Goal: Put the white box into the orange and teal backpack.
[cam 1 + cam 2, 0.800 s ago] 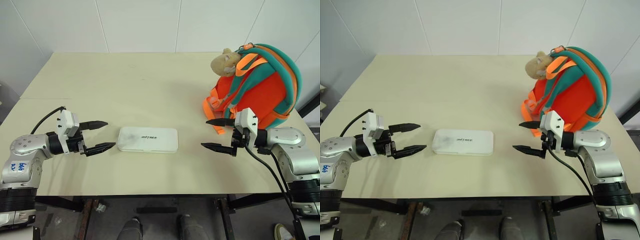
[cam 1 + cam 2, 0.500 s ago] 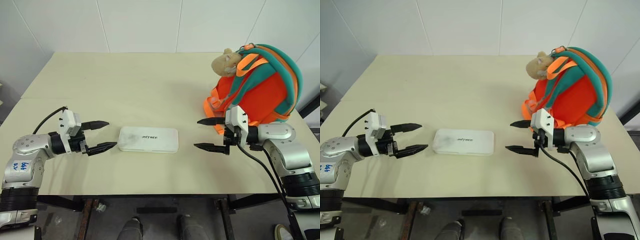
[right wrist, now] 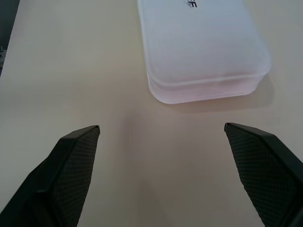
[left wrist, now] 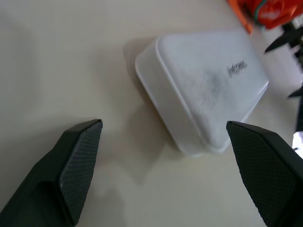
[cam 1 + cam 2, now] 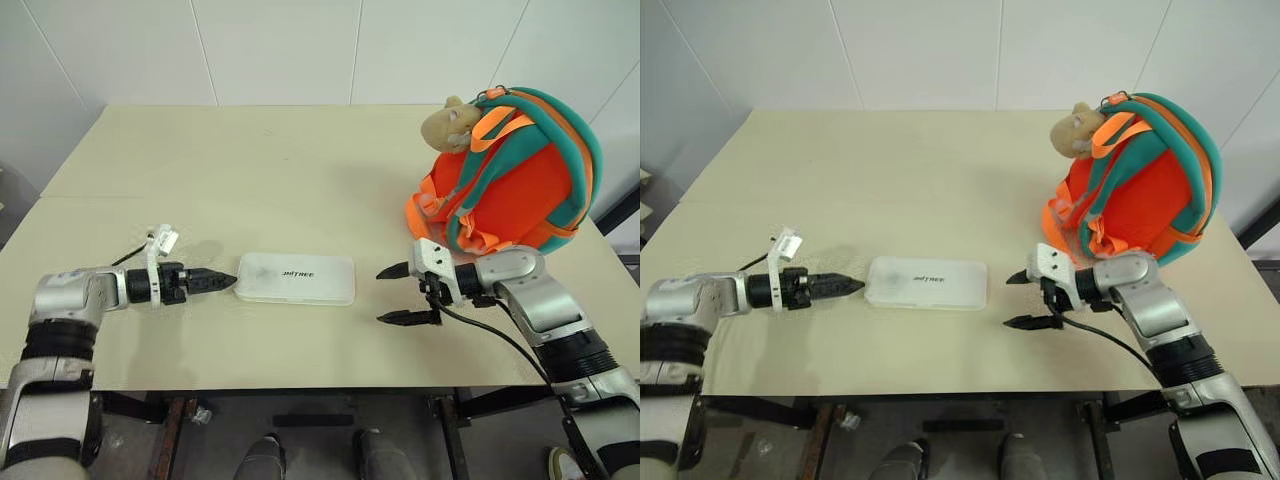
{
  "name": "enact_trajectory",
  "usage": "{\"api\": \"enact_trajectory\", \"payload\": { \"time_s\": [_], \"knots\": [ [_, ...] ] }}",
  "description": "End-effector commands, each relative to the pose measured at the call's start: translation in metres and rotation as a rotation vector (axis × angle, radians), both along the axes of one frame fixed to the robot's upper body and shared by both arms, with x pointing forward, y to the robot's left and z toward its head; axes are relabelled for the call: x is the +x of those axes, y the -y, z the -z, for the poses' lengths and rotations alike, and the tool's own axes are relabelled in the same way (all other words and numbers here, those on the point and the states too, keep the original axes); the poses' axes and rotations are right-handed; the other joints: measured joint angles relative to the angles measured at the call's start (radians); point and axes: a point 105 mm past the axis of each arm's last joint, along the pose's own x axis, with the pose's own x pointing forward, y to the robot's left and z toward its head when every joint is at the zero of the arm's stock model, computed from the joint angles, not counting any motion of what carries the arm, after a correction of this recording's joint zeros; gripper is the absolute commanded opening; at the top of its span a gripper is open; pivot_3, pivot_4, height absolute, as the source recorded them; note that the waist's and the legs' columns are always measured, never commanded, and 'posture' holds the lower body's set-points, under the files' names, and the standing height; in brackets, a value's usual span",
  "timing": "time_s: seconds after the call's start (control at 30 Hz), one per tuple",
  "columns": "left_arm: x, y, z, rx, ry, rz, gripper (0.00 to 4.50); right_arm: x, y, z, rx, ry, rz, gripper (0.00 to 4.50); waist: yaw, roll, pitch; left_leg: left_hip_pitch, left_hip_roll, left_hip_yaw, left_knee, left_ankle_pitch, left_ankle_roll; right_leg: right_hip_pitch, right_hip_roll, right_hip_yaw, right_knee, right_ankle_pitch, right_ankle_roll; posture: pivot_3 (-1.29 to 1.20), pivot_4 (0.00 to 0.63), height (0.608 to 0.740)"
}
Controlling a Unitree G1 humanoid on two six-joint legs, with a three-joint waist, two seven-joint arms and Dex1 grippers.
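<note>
Left gripper: I see my left gripper [image 5: 222, 281] low over the table, pointing right at the left short end of the white box, tips just beside it. In the left wrist view its fingers [image 4: 75, 161] stand spread wide, nothing between them.
Right gripper: my right gripper [image 5: 393, 295] points left at the box's right short end, a little apart from it. Its two fingers [image 3: 71, 161] are spread, holding nothing.
White box: the white box [image 5: 296, 278] lies flat near the front middle of the table, between the two grippers, lettering up.
Backpack: the orange and teal backpack [image 5: 520, 170] stands at the far right of the table, well apart from the box, straps hanging toward the front.
Plush charm: a tan plush charm [image 5: 450, 125] sits at the backpack's upper left.
Table: the cream table [image 5: 280, 170] is what everything rests on.
</note>
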Motion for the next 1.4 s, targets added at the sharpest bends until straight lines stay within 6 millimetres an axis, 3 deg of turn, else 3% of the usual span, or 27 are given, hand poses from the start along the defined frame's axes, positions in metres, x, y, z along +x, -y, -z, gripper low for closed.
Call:
{"api": "enact_trajectory", "payload": {
  "time_s": [0.03,0.23,0.63,1.07,1.33,1.4],
  "knots": [
    [-0.001,0.009,-0.002,-0.075,-0.083,0.033,4.49,0.007,-0.002,-0.007,0.018,0.015,0.022,4.46,-0.002,0.0,0.0,0.0,0.0,0.0,0.0,0.0,0.0,0.0,0.0,0.0,0.0,0.0,0.0,0.0,0.15,0.74],
    [0.0,0.025,-0.003,-0.212,-0.232,0.024,4.49,0.009,-0.009,-0.004,0.056,-0.015,0.033,4.46,-0.001,0.0,0.0,0.0,0.0,0.0,0.0,0.0,0.0,0.0,0.0,0.0,0.001,0.0,0.0,0.0,0.15,0.74],
    [0.0,0.036,0.005,-0.244,-0.317,0.019,4.49,0.008,-0.031,0.006,0.09,-0.006,0.001,4.46,-0.002,0.0,0.0,0.0,0.0,-0.001,0.005,0.0,-0.001,0.0,0.0,0.0,0.006,0.0,0.0,0.0,0.15,0.74],
    [-0.001,0.065,0.006,-0.279,-0.394,0.103,4.49,0.007,-0.031,0.012,0.073,0.05,-0.04,4.46,-0.001,0.0,0.0,0.0,-0.001,-0.001,0.007,0.0,-0.001,0.0,0.0,0.0,0.007,0.0,0.001,0.0,0.15,0.74],
    [-0.002,0.079,0.007,-0.282,-0.395,0.182,4.49,0.003,-0.018,0.015,0.045,0.072,-0.04,4.46,0.0,0.0,0.0,0.0,-0.001,-0.001,0.008,0.0,-0.001,0.001,0.0,0.0,0.007,0.0,0.001,0.0,0.15,0.74],
    [-0.001,0.08,0.006,-0.288,-0.386,0.187,4.11,0.002,-0.016,0.016,0.044,0.078,-0.035,4.5,0.0,0.0,0.0,0.0,-0.001,-0.001,0.008,0.0,-0.001,0.001,0.0,0.0,0.007,0.0,0.001,0.0,0.15,0.74]
  ]
}}
